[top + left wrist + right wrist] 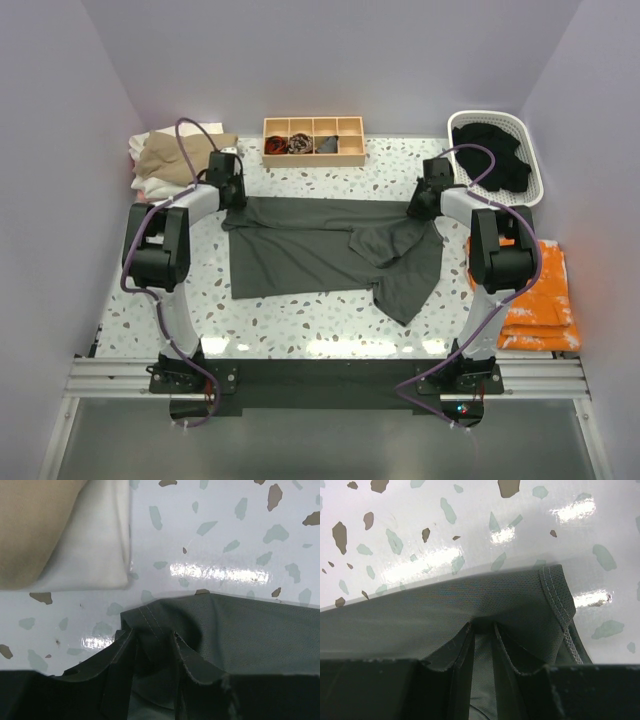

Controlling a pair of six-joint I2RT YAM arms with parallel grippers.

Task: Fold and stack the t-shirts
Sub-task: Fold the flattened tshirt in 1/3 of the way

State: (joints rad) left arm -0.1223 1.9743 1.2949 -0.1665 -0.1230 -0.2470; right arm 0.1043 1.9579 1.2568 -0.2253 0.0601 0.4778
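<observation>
A dark charcoal-grey t-shirt [310, 255] lies spread across the table, its right side rumpled and folded over. My left gripper [229, 200] is at the shirt's far left corner. In the left wrist view its jaws [152, 636] stand apart, open, with the hemmed corner of the shirt [250, 635] lying slack between them. My right gripper [421, 207] is at the far right corner. In the right wrist view it [482, 626] is shut on the shirt's edge [445, 610], the cloth puckered into the jaws. Tan and white t-shirts [170, 160] are piled at the far left.
A wooden compartment tray [313, 158] with small rolled bundles sits at the back centre. A white basket [487, 116] holding black clothing [490, 150] stands at the back right. Orange cloth [542, 300] lies stacked at the right edge. The tan shirt [35, 525] and white shirt [95, 555] lie just beyond the left gripper.
</observation>
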